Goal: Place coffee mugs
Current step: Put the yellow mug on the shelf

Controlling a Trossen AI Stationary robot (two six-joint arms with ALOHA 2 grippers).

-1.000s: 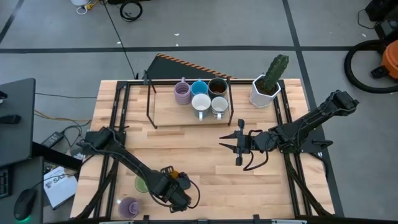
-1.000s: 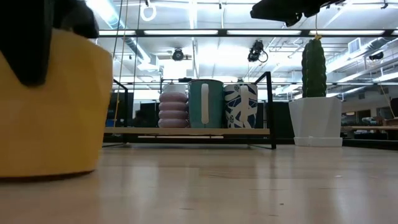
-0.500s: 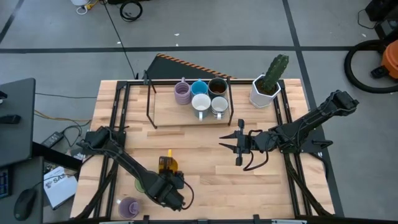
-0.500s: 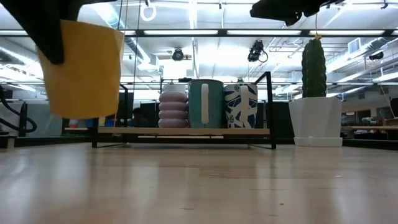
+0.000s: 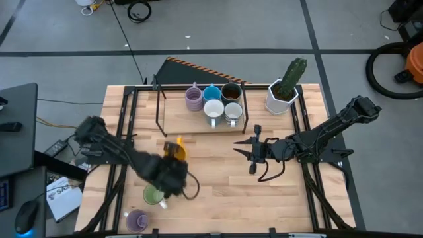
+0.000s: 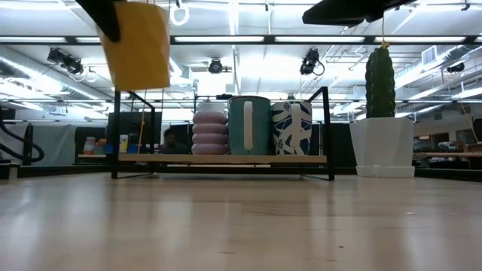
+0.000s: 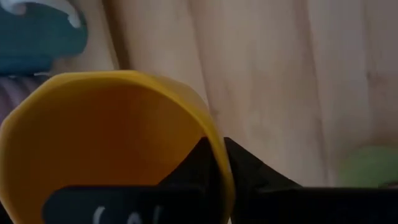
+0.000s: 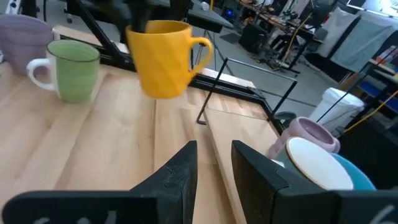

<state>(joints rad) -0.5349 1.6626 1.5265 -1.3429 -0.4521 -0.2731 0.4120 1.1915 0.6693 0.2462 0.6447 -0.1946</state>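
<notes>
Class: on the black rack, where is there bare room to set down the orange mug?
The rack's left half is bare wood, beside the purple mug. Its right end is crowded with five mugs. The left gripper holds the orange mug in front of that bare stretch.

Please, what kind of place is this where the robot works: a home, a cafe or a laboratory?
Most likely a robotics laboratory or workshop. The wooden table stands on a bare grey floor with loose cables, long ceiling lights hang overhead, and equipment-filled workbenches show behind.

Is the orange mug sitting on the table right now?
No, the low view shows the orange mug held in the air by the left tool, well clear of the table.
</notes>
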